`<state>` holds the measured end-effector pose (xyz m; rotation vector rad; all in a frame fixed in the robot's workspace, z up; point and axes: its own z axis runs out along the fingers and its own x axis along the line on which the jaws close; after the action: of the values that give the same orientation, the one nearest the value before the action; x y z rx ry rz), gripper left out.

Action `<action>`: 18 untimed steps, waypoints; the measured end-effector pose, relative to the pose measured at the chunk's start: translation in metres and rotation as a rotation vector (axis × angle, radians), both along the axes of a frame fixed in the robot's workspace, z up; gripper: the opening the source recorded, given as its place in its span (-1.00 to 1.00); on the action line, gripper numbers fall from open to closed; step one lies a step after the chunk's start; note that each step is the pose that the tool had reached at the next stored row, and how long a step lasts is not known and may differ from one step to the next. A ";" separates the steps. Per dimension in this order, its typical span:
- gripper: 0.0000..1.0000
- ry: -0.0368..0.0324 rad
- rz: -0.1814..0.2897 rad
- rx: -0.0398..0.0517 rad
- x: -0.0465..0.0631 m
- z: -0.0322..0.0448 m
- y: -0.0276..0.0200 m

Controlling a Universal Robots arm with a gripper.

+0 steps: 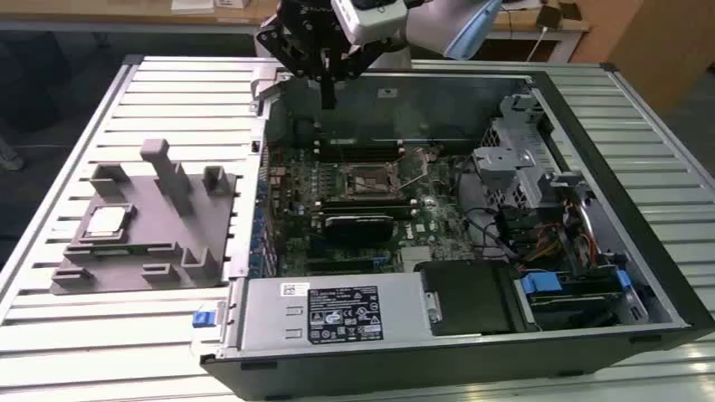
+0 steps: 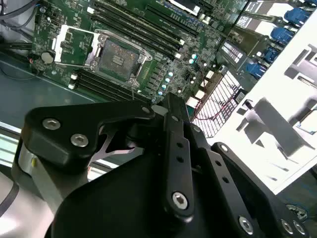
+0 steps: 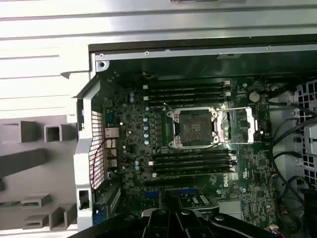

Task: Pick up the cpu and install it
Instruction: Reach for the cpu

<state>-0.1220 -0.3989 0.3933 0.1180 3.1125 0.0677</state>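
The black end effector [image 1: 327,95] has link bars [image 2: 174,144] with silver screws [image 2: 180,200]; the wrist [image 1: 374,15] is white, capped pale blue.

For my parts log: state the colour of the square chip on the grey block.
The small square chip is silvery-grey, pale-rimmed; exterior view best.

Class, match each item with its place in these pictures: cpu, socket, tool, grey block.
Items: 1 cpu; 2 socket; 3 tool; 4 grey block.
Places: A on the motherboard, lid open; B raised above the open case; C on the table, exterior view's left of the case; D resting on the grey block.
Pairs: 1-D, 2-A, 3-B, 4-C.
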 end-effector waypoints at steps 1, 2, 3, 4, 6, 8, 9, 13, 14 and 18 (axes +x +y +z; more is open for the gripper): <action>-0.79 0.0000 0.000 0.0000 0.000 0.0000 0.0000; -0.79 0.0000 0.000 -0.0001 0.000 0.0000 0.0000; -0.79 0.0000 0.000 0.0000 0.000 0.0000 0.0000; -0.79 0.0000 0.000 0.0000 0.000 0.0000 0.0000; -0.79 0.0000 0.000 0.0000 0.000 0.0000 0.0000; -0.79 0.0001 0.000 -0.0001 0.000 0.0000 0.0000; -0.79 0.0000 0.000 -0.0001 0.000 0.0000 0.0000; -0.79 0.0000 0.000 0.0000 0.000 0.0000 0.0000; -0.79 0.0001 0.000 -0.0001 0.000 0.0000 0.0000; -0.79 0.0001 0.000 -0.0001 -0.002 0.0001 0.0000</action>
<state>-0.1239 -0.3990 0.3934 0.1181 3.1126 0.0675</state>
